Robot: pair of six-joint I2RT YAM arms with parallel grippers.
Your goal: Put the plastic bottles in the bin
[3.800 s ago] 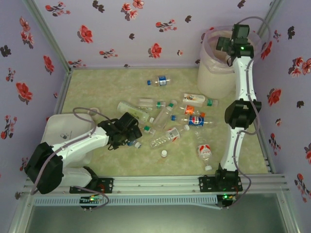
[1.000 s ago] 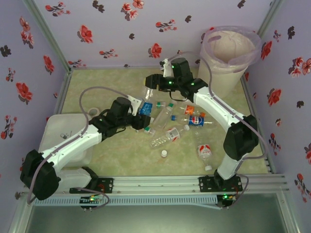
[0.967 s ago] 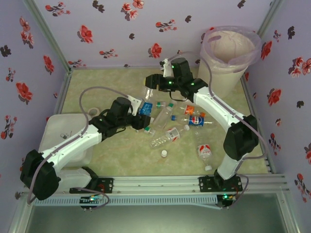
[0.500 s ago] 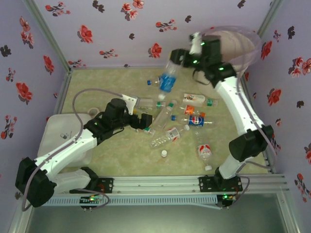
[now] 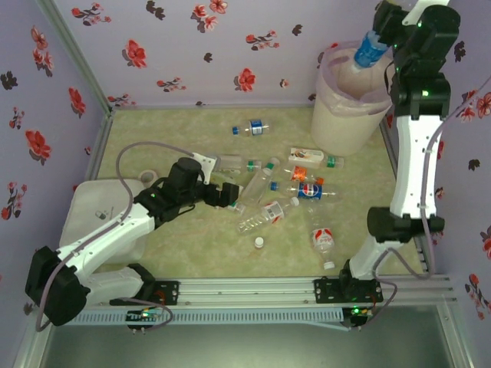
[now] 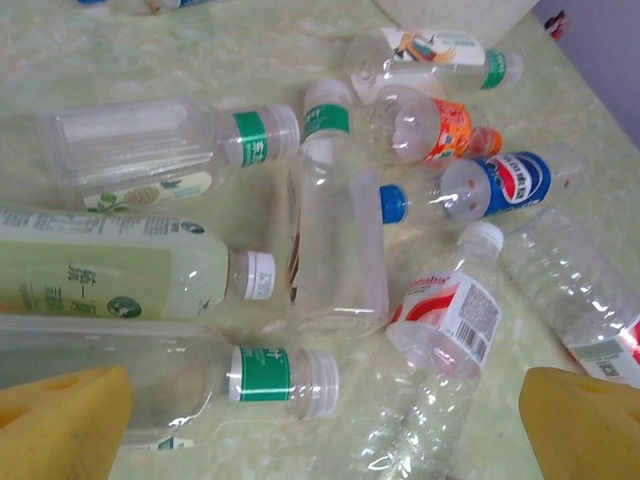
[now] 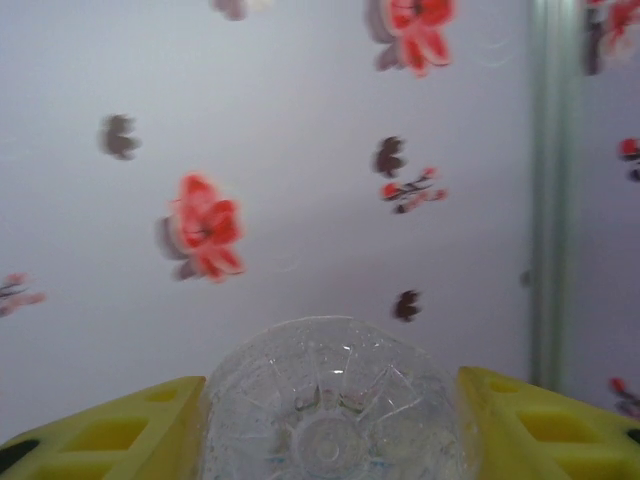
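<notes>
Right tool: clamped on the base end of a clear plastic bottle with a blue label, raised high.
Held bottle's place: over the mouth of the tall pale pink-lined bin, toward its far right side rather than its middle.
Left tool: jaws wide apart, nothing between them, well above the pile of loose plastic bottles on the green surface.
Risk at the bin: a release this near the rim could let the bottle strike the edge or the loose liner and tumble outside.
Risk at the pile: the bottles lie touching. The left tool going down and closing here could catch two at once, or a round one could roll aside.
Top view adds: where the held bottle hangs relative to the bin.
Right wrist view adds: the grip itself, with the ribbed base seated between yellow fingers.
Left wrist view adds: a green-capped clear bottle and a red-labelled, white-capped bottle between its yellow fingers.
</notes>
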